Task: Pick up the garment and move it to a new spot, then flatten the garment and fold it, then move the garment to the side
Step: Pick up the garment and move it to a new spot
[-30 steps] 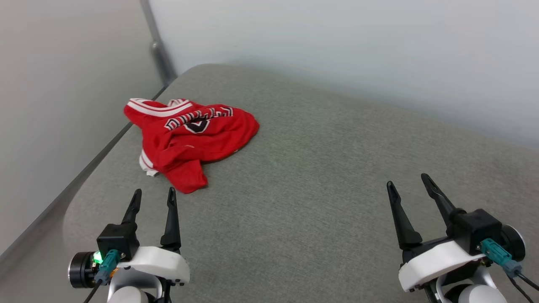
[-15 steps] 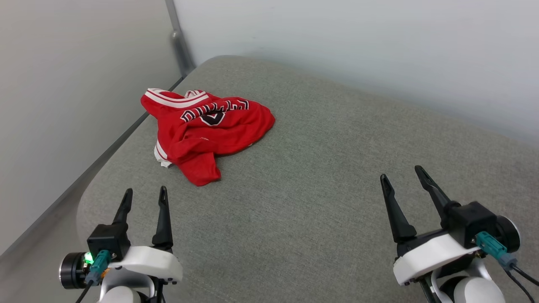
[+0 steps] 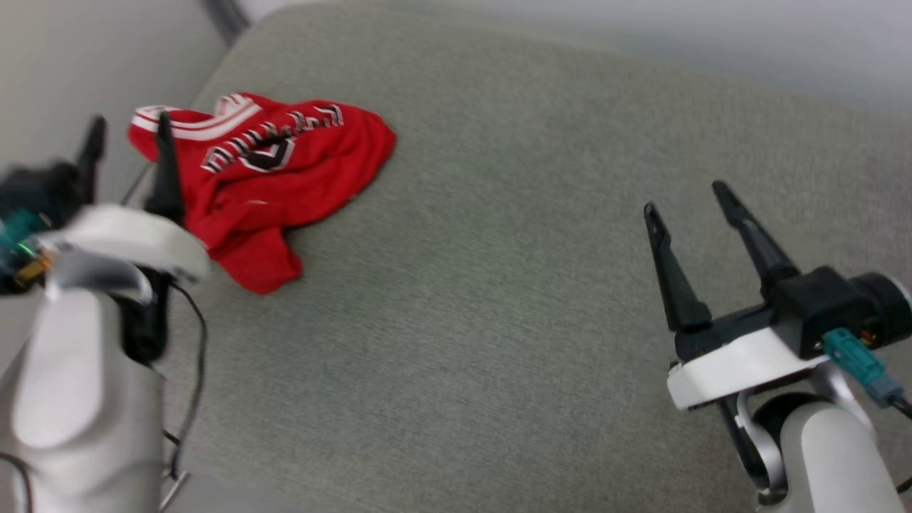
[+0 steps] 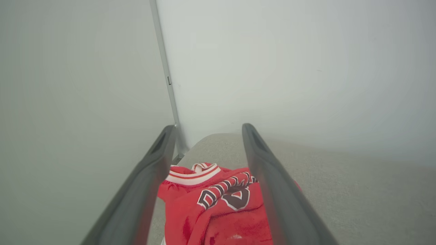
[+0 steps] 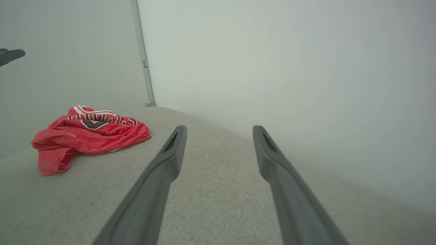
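The garment (image 3: 271, 171), a red jersey with a striped collar and black white-outlined lettering, lies crumpled at the far left of the grey padded surface (image 3: 499, 285). It also shows in the left wrist view as the garment (image 4: 218, 211) and in the right wrist view as the garment (image 5: 85, 139). My left gripper (image 3: 128, 128) hovers open at the garment's left edge, above it, nothing between its fingers. My right gripper (image 3: 685, 196) stands open over bare surface well to the right.
Pale walls (image 3: 641, 35) close off the far side and the left, with a metal corner post (image 5: 143, 68). The surface's rounded left edge runs just beside the garment.
The head camera has tilted down and shifted. My left arm has risen and reached forward to the garment's left edge. The right gripper has moved forward a little. Both stay open.
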